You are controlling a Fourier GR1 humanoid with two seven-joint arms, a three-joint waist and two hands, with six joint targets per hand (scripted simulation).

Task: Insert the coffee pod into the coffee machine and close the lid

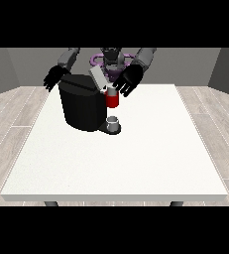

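A black coffee machine [82, 106] stands on the white table [136, 158] at the far left of centre. Its grey lid [97, 77] is tilted up, raised at an angle. A red part [112, 100] shows at the machine's front, with a small grey cup [114, 122] on the drip base below it. The hand at the view's right [127, 81] hovers just above and beside the red part, fingers spread. I cannot make out the coffee pod on its own. The hand at the view's left [54, 78] is behind the machine's far corner, fingers spread, touching nothing.
The table's near and right parts stretch broad and white towards the camera. Its front edge [116, 197] runs along the bottom. The robot's torso [111, 59] is behind the machine.
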